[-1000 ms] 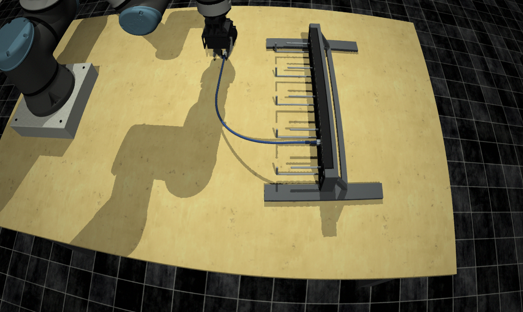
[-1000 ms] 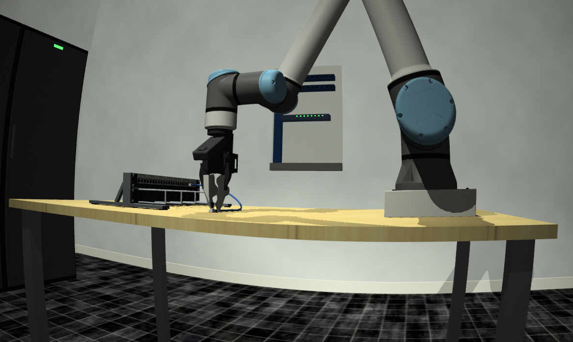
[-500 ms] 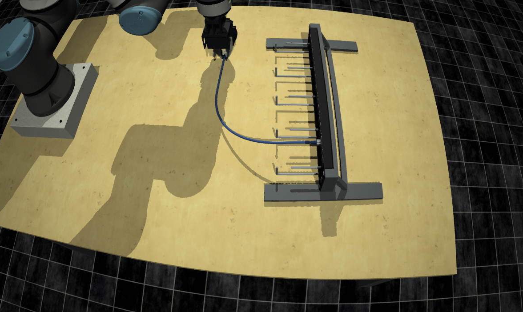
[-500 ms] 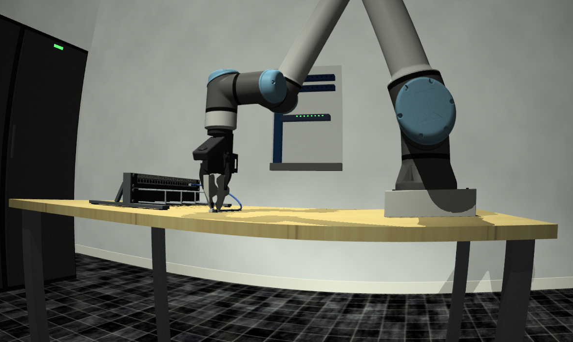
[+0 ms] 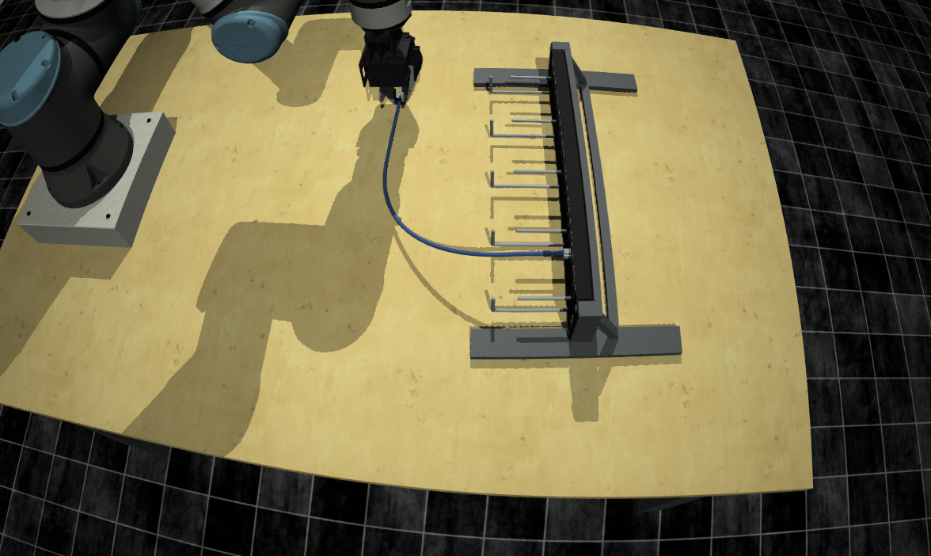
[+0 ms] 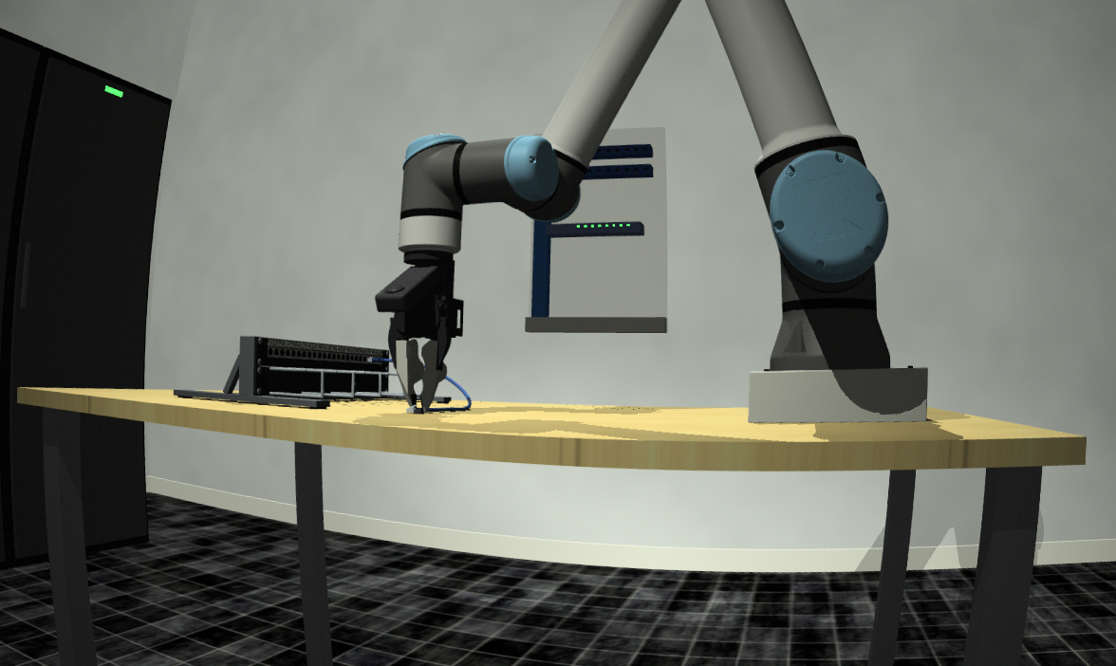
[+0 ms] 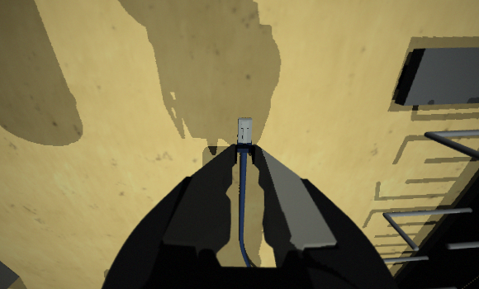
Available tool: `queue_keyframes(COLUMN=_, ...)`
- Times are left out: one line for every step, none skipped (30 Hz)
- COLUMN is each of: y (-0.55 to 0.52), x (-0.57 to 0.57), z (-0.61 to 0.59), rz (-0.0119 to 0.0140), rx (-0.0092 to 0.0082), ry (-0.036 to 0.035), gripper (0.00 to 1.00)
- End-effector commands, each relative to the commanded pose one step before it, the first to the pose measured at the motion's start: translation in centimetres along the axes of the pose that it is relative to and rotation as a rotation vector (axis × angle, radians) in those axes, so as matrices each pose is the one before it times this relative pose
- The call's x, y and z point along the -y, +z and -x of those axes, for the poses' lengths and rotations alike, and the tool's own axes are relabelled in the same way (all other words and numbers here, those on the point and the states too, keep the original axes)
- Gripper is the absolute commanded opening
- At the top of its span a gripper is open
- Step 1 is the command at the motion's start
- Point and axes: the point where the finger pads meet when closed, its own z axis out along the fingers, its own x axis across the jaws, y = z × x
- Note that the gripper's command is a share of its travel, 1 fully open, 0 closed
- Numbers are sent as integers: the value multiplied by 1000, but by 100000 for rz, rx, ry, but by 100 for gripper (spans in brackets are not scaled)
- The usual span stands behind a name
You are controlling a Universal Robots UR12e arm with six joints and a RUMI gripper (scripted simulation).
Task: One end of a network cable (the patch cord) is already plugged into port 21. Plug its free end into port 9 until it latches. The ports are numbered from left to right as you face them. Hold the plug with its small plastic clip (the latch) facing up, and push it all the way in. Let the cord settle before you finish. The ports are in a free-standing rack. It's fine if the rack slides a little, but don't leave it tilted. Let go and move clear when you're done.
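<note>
The gripper (image 7: 244,152) points down at the table (image 5: 261,386), its fingers closed on the blue patch cord (image 5: 389,186) just behind the free plug (image 7: 244,130). The pale plug sticks out past the fingertips, and in the exterior view the tips (image 6: 419,404) sit very close to the table top; whether the plug touches the surface cannot be told. Behind the grip the cord runs up between the two fingers toward the wrist camera. From above, the cord leaves the gripper (image 5: 394,95), curves across the table and ends at its other plug (image 5: 563,254), seated in the port row of the rack (image 5: 579,180). The rack stands upright on its two flat feet (image 5: 634,340), well apart from the gripper, with thin cable-guide bars (image 5: 534,172) jutting toward the arm's side. The remaining ports look unoccupied, though they are too small to read singly
</note>
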Motion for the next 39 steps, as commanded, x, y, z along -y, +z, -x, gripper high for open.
queue_keyframes(y=-89, x=4, z=-61, rz=-9, rx=-126, ry=-1, gripper=0)
queue_keyframes(y=-27, x=0, z=0, rz=0, rx=0, ry=0, gripper=0)
queue_keyframes(y=-34, x=0, z=0, rz=0, rx=0, ry=0, gripper=0)
queue_keyframes(y=-42, x=0, z=0, rz=0, rx=0, ry=0, gripper=0)
queue_keyframes(y=-51, x=0, z=0, rz=0, rx=0, ry=0, gripper=0)
queue_keyframes(y=-59, x=0, z=0, rz=0, rx=0, ry=0, gripper=0)
queue_keyframes(y=-68, x=0, z=0, rz=0, rx=0, ry=0, gripper=0)
queue_keyframes(y=-77, x=0, z=0, rz=0, rx=0, ry=0, gripper=0)
queue_keyframes(y=-87, x=0, z=0, rz=0, rx=0, ry=0, gripper=0)
queue_keyframes(y=-96, x=0, z=0, rz=0, rx=0, ry=0, gripper=0)
queue_keyframes(y=-105, x=0, z=0, rz=0, rx=0, ry=0, gripper=0)
queue_keyframes(y=-114, x=0, z=0, rz=0, rx=0, ry=0, gripper=0)
queue_keyframes(y=-123, x=0, z=0, rz=0, rx=0, ry=0, gripper=0)
queue_keyframes(y=-131, x=0, z=0, rz=0, rx=0, ry=0, gripper=0)
queue_keyframes(y=-139, x=0, z=0, rz=0, rx=0, ry=0, gripper=0)
queue_keyframes(y=0, x=0, z=0, rz=0, rx=0, ry=0, gripper=0)
queue_keyframes(y=0, x=0, z=0, rz=0, rx=0, ry=0, gripper=0)
queue_keyframes(y=-146, x=0, z=0, rz=0, rx=0, ry=0, gripper=0)
queue_keyframes(y=-153, x=0, z=1, rz=0, rx=0, ry=0, gripper=0)
queue_keyframes(y=-160, x=0, z=-1, rz=0, rx=0, ry=0, gripper=0)
queue_keyframes(y=-166, x=0, z=0, rz=0, rx=0, ry=0, gripper=0)
queue_keyframes(y=-171, x=0, z=1, rz=0, rx=0, ry=0, gripper=0)
queue_keyframes(y=-176, x=0, z=-1, rz=0, rx=0, ry=0, gripper=0)
queue_keyframes(y=-179, x=0, z=0, rz=0, rx=0, ry=0, gripper=0)
queue_keyframes(y=-182, x=0, z=0, rz=0, rx=0, ry=0, gripper=0)
queue_keyframes(y=-185, x=0, z=-1, rz=0, rx=0, ry=0, gripper=0)
queue_keyframes(y=-186, x=0, z=0, rz=0, rx=0, ry=0, gripper=0)
queue_keyframes(y=-187, x=0, z=0, rz=0, rx=0, ry=0, gripper=0)
queue_keyframes(y=-187, x=0, z=0, rz=0, rx=0, ry=0, gripper=0)
queue_keyframes(y=-186, x=0, z=0, rz=0, rx=0, ry=0, gripper=0)
queue_keyframes(y=-185, x=0, z=0, rz=0, rx=0, ry=0, gripper=0)
queue_keyframes(y=-182, x=0, z=0, rz=0, rx=0, ry=0, gripper=0)
queue_keyframes(y=0, x=0, z=0, rz=0, rx=0, ry=0, gripper=0)
queue_keyframes(y=0, x=0, z=0, rz=0, rx=0, ry=0, gripper=0)
queue_keyframes(y=-178, x=0, z=1, rz=0, rx=0, ry=0, gripper=0)
queue_keyframes(y=-174, x=0, z=-1, rz=0, rx=0, ry=0, gripper=0)
queue_keyframes(y=-169, x=0, z=0, rz=0, rx=0, ry=0, gripper=0)
queue_keyframes(y=-163, x=0, z=0, rz=0, rx=0, ry=0, gripper=0)
queue_keyframes(y=-157, x=0, z=-1, rz=0, rx=0, ry=0, gripper=0)
